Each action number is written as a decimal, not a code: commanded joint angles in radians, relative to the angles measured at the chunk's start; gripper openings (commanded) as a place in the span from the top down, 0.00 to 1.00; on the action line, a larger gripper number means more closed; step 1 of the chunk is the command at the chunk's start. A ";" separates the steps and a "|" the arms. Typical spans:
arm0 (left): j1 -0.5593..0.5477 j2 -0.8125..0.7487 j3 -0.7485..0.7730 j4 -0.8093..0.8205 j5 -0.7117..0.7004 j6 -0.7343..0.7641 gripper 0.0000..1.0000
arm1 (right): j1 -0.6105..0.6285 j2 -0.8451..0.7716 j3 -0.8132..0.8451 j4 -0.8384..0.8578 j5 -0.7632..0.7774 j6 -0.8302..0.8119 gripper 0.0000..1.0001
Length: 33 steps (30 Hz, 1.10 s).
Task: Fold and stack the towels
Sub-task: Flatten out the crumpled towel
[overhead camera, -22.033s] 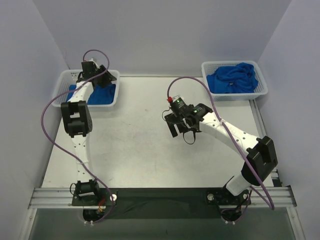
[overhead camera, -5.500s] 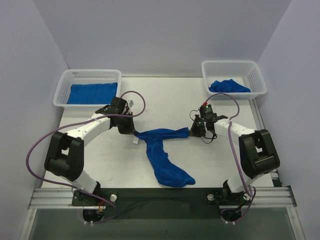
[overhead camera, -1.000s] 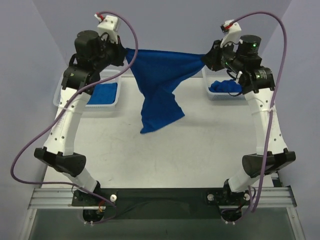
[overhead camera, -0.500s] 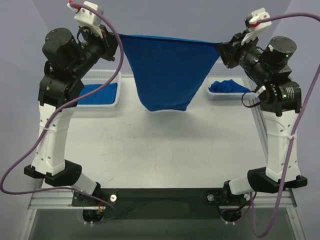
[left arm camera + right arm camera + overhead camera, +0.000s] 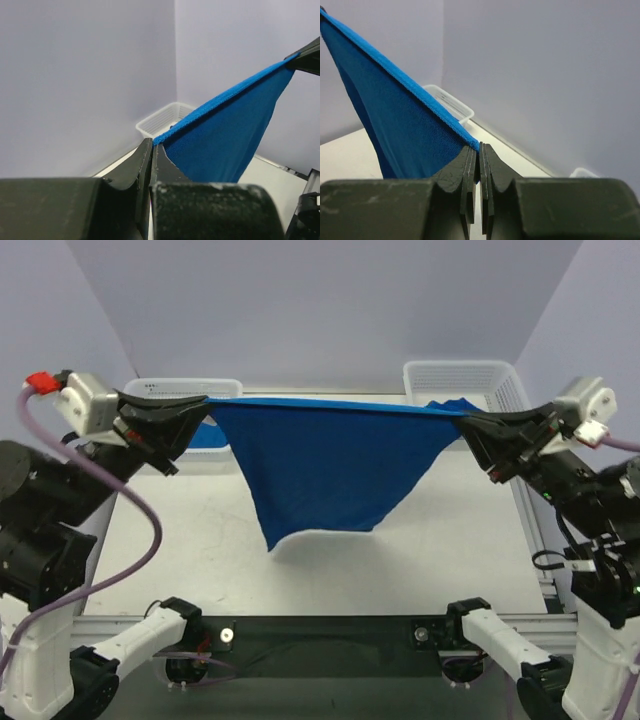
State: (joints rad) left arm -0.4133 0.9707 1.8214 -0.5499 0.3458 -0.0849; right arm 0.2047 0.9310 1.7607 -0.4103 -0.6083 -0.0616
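Towel [image 5: 330, 465] stretched taut above the surface [image 5: 330, 575].
Left gripper [image 5: 205, 406] and right gripper [image 5: 468, 424] each clamp a corner; white baskets [image 5: 460, 368] sit behind it.

Both arms are white shell links joined by bulky black joint housings, the left arm [image 5: 40, 515] and the right arm [image 5: 600, 510] alike. The left pincer [image 5: 205, 410] and the right pincer [image 5: 468, 423] have matte black fingers that taper to thin tips, and up close these look scuffed and dusty. A white camera box [image 5: 85, 400] sits on each wrist, and the left one ends in a red plug [image 5: 38, 380]. A purple cable [image 5: 150, 530] runs along each arm. The black bases are fixed to a silver rail [image 5: 330, 623].
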 commanded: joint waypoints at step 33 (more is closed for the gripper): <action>0.188 0.911 -0.077 0.453 -0.309 -0.036 1.00 | -0.037 0.980 0.043 0.369 0.357 -0.084 0.98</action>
State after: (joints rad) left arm -0.2672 1.8645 1.6375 -0.2188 0.0689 -0.1577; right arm 0.1875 1.8755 1.7023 -0.1383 -0.3225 -0.1097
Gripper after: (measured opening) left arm 0.075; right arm 0.057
